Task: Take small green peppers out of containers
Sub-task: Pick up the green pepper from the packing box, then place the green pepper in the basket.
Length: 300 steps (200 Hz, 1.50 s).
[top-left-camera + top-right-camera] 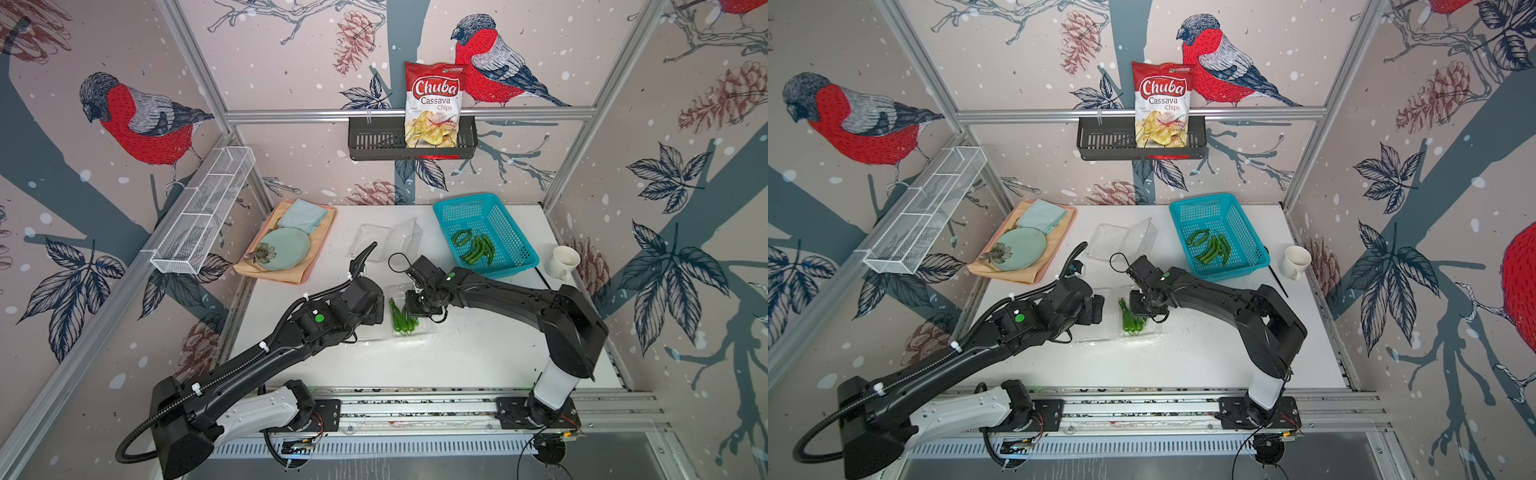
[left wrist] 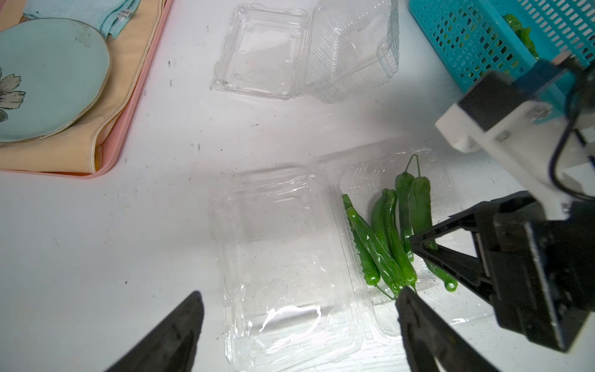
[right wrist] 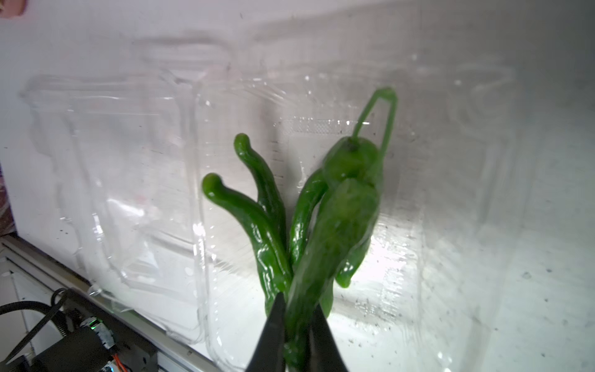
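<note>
A clear clamshell container (image 2: 283, 257) lies open in the middle of the table, and several small green peppers (image 1: 401, 318) (image 2: 383, 238) rest in its right half. My right gripper (image 3: 297, 315) reaches into that half from above and is shut on one pepper (image 3: 341, 225) near its tip. In the left wrist view its black fingers (image 2: 428, 244) pinch that pepper. My left gripper (image 2: 302, 294) stands open well above the flat lid half, holding nothing. A second container (image 1: 386, 241) lies open and empty farther back. More peppers (image 1: 473, 247) lie in the turquoise basket (image 1: 511, 232).
A pink tray (image 1: 307, 266) with a peach cloth, a pale green plate (image 1: 284, 249) and a folded blue cloth sits at the back left. A white mug (image 1: 563, 262) stands at the right. On the walls hang a white wire rack (image 1: 203, 216) and a black basket (image 1: 374, 141) holding a chips bag.
</note>
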Motion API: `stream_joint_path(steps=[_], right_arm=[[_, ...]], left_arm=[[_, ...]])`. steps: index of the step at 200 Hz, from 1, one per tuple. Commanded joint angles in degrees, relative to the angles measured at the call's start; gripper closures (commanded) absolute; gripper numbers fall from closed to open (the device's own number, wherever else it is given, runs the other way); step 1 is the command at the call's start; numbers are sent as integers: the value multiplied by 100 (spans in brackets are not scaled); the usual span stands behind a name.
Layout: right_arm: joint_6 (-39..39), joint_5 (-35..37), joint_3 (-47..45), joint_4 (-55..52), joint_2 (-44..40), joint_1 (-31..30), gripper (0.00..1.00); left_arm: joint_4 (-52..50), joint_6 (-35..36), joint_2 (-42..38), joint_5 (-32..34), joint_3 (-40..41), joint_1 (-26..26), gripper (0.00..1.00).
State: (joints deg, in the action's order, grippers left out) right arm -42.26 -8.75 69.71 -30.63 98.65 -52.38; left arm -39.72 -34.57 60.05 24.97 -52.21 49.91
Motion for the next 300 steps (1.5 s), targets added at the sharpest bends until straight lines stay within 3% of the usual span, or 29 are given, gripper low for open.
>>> stream_joint_path(steps=[1,87,138,181,235,249,254,266,272,300], right_arm=[[-163,57,59,-158,-248,42,89],[-327,62,309,329,-1536,1126,90],[154,1353,50,474,-1768,2081,90],[591,2417,-283,863,-1238,2822,90],[1106,2352,259,1115,347,3472,89],[1165,2281,485,901,756,3517,79],[1167,2235,563,799,892,3523,71],[1159,2183,704,557,1096,3500,42],[1121,2192,685,517,1077,3462,33],[968,2395,345,470,376,3116,21]], left_arm=[[191,-51,48,87,-15,-17,10],[388,230,503,-50,-307,-16,9],[600,361,915,-560,-463,-16,9],[521,426,1130,-772,-735,-16,10],[285,447,1213,-844,-907,-16,9],[253,429,1205,-905,-905,-16,9],[254,420,1202,-927,-900,-14,9],[237,401,1187,-966,-888,-16,9],[216,365,1177,-968,-883,-16,9],[214,127,1092,-995,-798,-16,9]])
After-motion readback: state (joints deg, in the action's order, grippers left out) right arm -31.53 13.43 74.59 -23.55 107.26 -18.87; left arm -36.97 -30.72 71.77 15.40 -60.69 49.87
